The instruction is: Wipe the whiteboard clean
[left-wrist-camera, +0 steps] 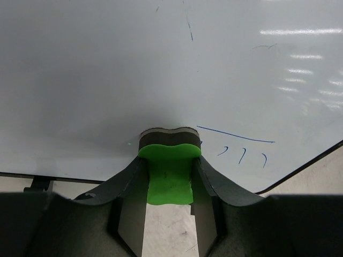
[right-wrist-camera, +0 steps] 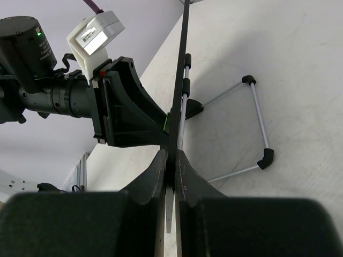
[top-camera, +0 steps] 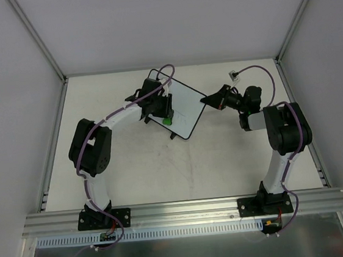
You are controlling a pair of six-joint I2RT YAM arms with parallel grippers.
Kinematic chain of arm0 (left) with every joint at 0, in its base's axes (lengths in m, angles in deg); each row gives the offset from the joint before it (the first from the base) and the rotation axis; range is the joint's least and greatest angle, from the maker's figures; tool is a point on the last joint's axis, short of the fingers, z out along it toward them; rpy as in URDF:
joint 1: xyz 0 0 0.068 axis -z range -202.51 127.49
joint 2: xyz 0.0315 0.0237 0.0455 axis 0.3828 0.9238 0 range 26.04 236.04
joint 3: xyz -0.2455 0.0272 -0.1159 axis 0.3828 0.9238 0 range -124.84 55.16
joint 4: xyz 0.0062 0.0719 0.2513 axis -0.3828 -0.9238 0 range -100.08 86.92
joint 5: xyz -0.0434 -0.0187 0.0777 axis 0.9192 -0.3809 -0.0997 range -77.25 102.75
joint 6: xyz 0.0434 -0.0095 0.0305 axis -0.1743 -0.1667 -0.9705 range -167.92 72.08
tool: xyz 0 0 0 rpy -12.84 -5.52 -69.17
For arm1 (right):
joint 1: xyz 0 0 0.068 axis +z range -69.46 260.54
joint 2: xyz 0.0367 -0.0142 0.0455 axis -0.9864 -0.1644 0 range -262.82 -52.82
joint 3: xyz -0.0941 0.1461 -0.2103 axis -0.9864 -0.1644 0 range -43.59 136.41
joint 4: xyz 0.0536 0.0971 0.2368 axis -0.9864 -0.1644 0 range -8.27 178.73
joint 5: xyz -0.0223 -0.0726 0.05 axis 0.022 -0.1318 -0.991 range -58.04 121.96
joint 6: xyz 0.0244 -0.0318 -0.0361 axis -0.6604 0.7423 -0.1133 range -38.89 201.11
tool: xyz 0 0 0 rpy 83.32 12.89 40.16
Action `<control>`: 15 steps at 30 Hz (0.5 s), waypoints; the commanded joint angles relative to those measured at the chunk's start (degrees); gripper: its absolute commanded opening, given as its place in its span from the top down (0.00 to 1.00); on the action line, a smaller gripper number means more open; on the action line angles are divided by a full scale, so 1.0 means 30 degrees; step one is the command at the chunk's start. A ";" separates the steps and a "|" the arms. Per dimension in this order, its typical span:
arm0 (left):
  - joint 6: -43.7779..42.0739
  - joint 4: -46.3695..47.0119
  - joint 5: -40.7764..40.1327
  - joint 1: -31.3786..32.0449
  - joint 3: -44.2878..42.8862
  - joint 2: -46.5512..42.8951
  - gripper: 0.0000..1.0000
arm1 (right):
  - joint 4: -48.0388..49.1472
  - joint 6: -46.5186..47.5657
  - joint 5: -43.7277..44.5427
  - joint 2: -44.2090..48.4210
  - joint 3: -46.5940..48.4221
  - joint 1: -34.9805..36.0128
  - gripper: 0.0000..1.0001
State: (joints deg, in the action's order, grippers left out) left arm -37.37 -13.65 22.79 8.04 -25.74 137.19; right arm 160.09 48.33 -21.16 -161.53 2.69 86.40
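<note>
Green eraser block, clamped in the left claw, presses against the whiteboard at upper centre of the overhead view, while the right claw pinches the board's edge, apparently steadying it for wiping.

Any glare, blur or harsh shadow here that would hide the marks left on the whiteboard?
Left wrist: light reflections streak the whiteboard at upper right, clear of the blue marks, which read sharp; the left gripper, holding the green eraser, is dark and soft. Right wrist: board edge-on, right gripper blurred near the lens. Top external: even light, faint shadows, marks too small to read.
</note>
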 commanded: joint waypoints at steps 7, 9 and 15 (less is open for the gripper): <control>0.0586 0.0739 0.0461 0.0482 0.1714 0.0303 1.00 | 0.5483 0.0261 -0.2566 0.1167 0.0130 0.0827 1.00; 0.0616 0.0739 0.0461 0.0540 0.1685 0.0273 1.00 | 0.5484 0.0232 -0.2566 0.1167 0.0130 0.0856 1.00; 0.0587 0.0710 0.0694 0.0541 0.0457 0.0419 1.00 | 0.5484 0.0261 -0.2624 0.1196 0.0100 0.0856 1.00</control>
State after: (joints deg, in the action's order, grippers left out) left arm -36.41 -10.65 22.88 8.15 -23.18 136.12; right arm 160.30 48.35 -21.19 -161.53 2.69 86.40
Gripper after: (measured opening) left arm 0.330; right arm 0.074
